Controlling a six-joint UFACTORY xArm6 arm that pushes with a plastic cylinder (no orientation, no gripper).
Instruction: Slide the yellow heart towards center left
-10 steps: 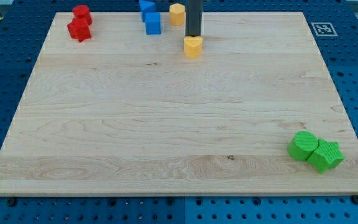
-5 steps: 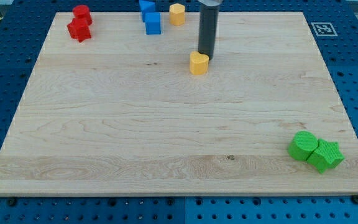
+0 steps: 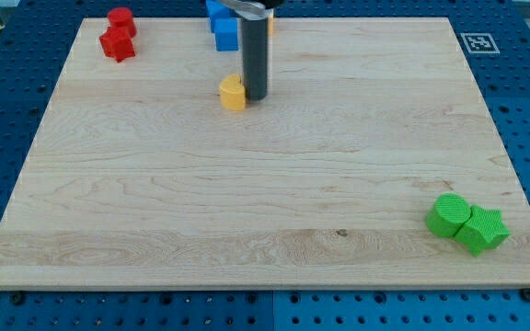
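Observation:
The yellow heart (image 3: 233, 93) lies on the wooden board (image 3: 265, 184), in the upper part, a little left of the middle. My tip (image 3: 254, 97) stands right against the heart's right side, touching it or very nearly. The rod rises from there towards the view's top and hides most of a second yellow block (image 3: 270, 18) behind it.
Two blue blocks (image 3: 224, 26) sit at the top edge just above the heart. Two red blocks (image 3: 117, 38) sit at the top left corner. A green round block (image 3: 448, 215) and a green star (image 3: 482, 230) touch each other at the bottom right.
My tip has swung from above the heart to its right side and moved left. The yellow heart has slid left about 65 pixels. The other blocks have not moved.

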